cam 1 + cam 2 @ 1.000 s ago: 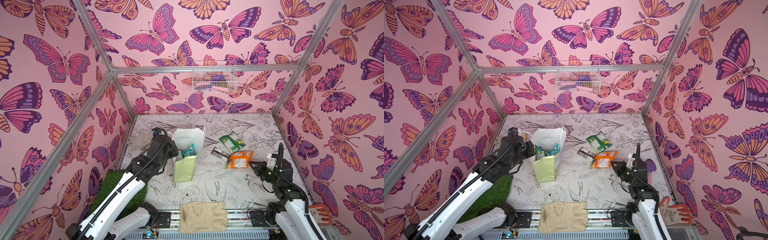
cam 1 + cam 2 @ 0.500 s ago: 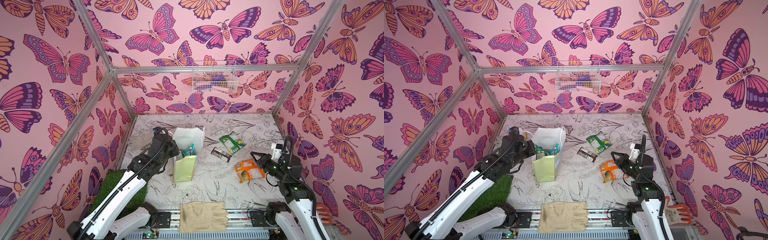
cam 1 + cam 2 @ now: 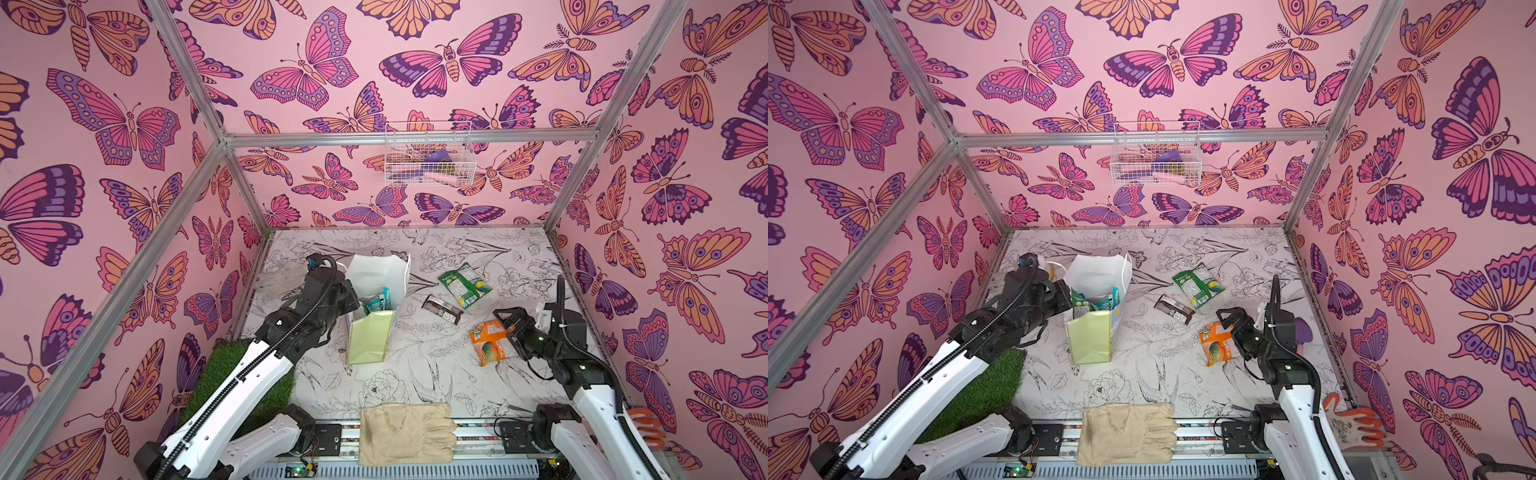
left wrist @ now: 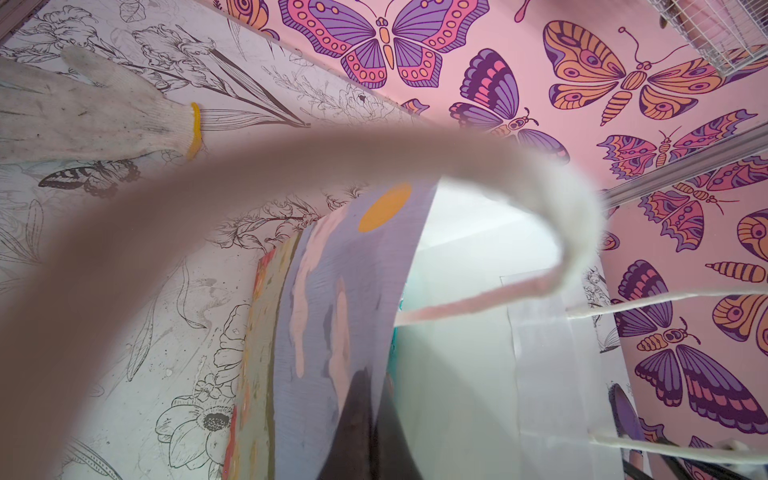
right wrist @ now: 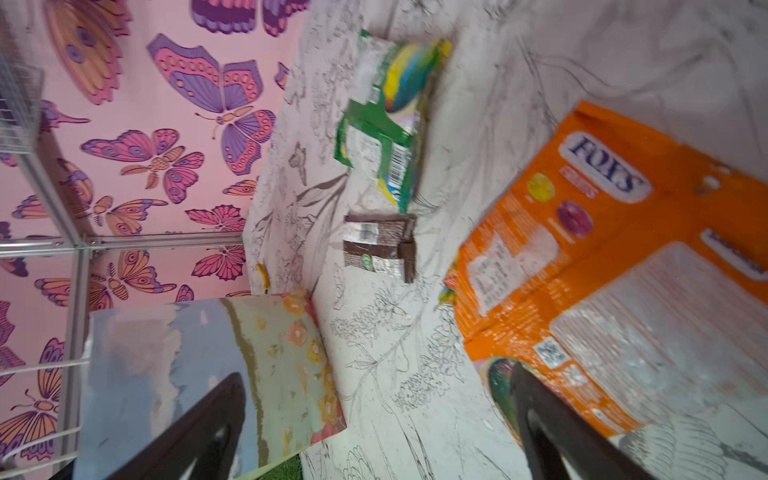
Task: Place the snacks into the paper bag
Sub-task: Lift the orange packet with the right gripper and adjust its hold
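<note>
left gripper (image 3: 351, 305) pinches the paper bag (image 3: 372, 340) rim tight, probably steadying it; right gripper (image 3: 509, 332) gapes empty by the orange packet (image 3: 490, 345) near the right edge of the table (image 3: 415, 374).

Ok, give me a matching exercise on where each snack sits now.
1 orange packet
2 green packet
3 brown bar
4 teal packet

A inside the paper bag
B loose snack nearest the back wall
C beside the right hand
D between the green and orange packets

Pairs: 1-C, 2-B, 3-D, 4-A
</note>
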Available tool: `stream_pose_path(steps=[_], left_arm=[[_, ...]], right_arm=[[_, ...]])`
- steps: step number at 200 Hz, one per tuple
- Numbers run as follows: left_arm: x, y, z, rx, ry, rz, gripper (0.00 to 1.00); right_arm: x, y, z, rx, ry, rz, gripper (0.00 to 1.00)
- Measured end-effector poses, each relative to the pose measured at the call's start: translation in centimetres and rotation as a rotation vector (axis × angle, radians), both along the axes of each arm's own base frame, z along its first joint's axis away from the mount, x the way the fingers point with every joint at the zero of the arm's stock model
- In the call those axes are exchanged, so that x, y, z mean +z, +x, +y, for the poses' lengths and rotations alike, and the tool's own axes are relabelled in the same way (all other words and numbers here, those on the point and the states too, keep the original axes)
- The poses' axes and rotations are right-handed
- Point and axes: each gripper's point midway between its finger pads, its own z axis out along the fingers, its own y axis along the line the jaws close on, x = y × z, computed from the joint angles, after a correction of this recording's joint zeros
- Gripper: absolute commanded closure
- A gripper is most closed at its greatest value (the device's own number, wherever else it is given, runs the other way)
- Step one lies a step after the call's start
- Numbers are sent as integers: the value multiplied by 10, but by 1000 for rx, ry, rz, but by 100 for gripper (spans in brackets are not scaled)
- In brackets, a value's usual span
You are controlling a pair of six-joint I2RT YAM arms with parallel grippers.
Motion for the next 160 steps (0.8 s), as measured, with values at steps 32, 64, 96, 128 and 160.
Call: stream_pose_path(steps=[32, 64, 96, 128, 160], left_arm=[[0, 0, 0, 0, 0, 0, 100], [0, 0, 0, 0, 0, 0, 100], [-1, 0, 0, 0, 0, 1, 100], [-1, 0, 0, 0, 0, 0, 100], [-1, 0, 0, 0, 0, 0, 100]], right_arm=[[-45, -20, -2, -38, 24, 183, 1], [-58, -33, -9, -83, -3, 268, 1], [-71, -40, -14, -128, -3, 318, 1], [-82, -41, -16, -142, -9, 372, 1], [-84, -34, -16, -144, -12, 379, 2]])
